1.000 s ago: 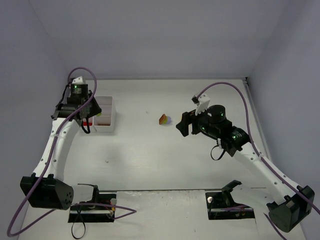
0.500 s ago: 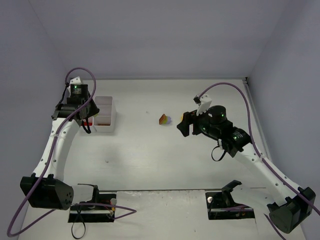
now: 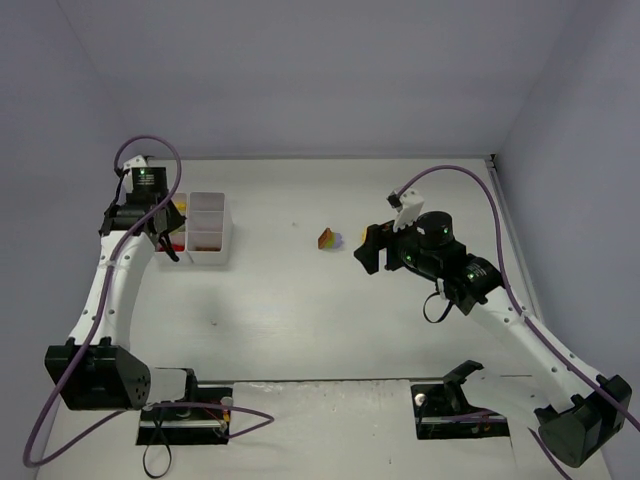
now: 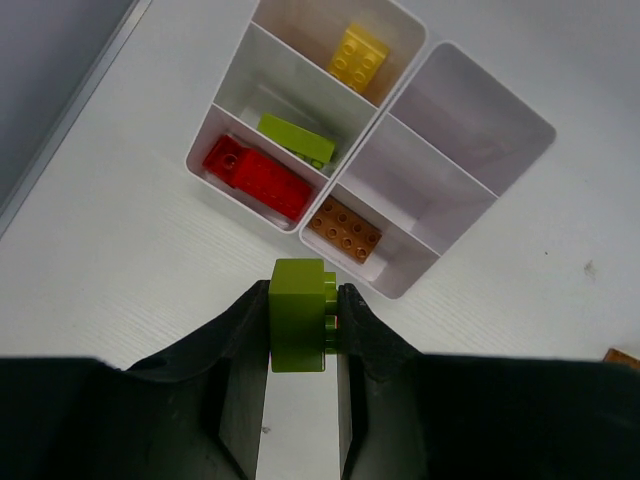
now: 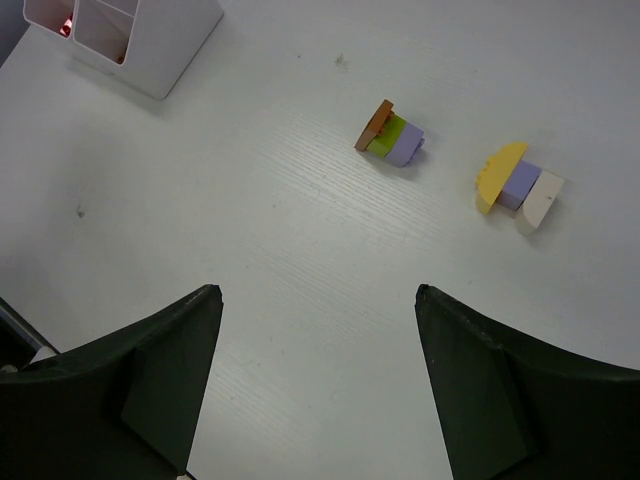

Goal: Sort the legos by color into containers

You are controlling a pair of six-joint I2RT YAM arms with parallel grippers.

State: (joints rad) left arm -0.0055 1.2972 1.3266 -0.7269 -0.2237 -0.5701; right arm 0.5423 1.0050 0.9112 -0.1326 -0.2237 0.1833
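Left claw has swung left in the past second, uncovering more of the tray. It pinches a lime brick above the surface, just short of the tray; likely lining up on the compartment holding a green brick. Right claw spread, over loose bricks.

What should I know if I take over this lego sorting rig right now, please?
Left gripper: jaws shut on a lime green brick, hovering short of the tray.
Right gripper: open, empty, facing two loose clusters: brown-green-lilac stack and yellow-lilac-white cluster.
Done: yellow brick, green brick, red brick and brown-orange brick each in its own compartment; two compartments empty.
To do: drop the held brick with the green one, then split and sort both clusters.
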